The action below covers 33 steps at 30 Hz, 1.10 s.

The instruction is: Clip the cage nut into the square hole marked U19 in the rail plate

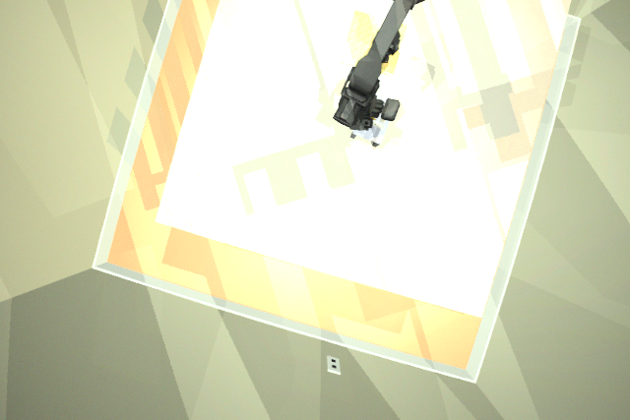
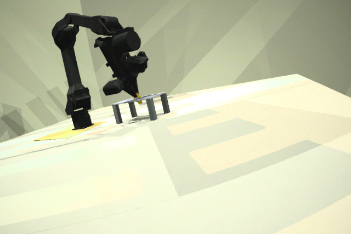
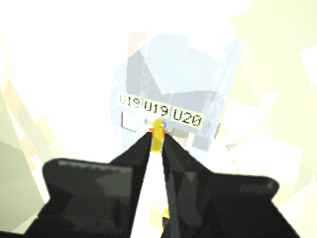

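Standing on a bright, patterned table [image 1: 416,232] [image 2: 226,197], pale angular walls around, the black gripper [image 2: 136,86] [image 3: 157,137] clamped on the yellow cage nut [image 2: 138,98] [image 3: 158,136], nut at the U19 hole of the rail plate [image 2: 153,95] [image 3: 173,69], long axis steeply upright, slightly tilted.

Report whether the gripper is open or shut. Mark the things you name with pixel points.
Shut on the cage nut [image 2: 138,97] [image 3: 158,135]: the gripper's [image 2: 137,95] [image 3: 158,139] fingertips pinch it.

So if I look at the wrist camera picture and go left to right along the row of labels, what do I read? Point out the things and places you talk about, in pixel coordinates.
The U18 label [image 3: 130,101] → the U19 label [image 3: 157,108] → the U20 label [image 3: 187,117].
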Motion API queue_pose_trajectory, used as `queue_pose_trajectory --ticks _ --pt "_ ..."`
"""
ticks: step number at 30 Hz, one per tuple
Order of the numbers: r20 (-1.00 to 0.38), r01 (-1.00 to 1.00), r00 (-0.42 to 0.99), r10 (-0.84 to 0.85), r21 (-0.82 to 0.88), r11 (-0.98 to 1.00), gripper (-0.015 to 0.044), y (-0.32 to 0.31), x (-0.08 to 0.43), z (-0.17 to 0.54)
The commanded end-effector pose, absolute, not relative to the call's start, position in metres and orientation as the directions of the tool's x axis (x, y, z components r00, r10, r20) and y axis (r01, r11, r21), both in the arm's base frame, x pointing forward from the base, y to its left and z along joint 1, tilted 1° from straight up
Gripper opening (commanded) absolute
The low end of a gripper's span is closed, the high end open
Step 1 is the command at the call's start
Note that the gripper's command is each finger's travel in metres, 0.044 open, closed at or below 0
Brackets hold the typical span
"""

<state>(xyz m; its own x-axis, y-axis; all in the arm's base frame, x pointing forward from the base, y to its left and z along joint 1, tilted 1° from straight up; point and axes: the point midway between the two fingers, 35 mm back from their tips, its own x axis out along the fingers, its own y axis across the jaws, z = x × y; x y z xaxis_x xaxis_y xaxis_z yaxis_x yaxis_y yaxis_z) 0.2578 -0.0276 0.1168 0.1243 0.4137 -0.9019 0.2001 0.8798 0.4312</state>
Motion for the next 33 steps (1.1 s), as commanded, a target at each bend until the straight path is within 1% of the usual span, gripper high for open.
queue_pose_trajectory --ticks 1,33 --pt "-0.909 0.202 0.125 0.399 0.417 0.886 0.0023 -0.0276 0.2587 0.1182" --pt "-0.924 0.206 0.117 0.363 0.381 0.901 0.0023 -0.0264 0.2597 0.1193"
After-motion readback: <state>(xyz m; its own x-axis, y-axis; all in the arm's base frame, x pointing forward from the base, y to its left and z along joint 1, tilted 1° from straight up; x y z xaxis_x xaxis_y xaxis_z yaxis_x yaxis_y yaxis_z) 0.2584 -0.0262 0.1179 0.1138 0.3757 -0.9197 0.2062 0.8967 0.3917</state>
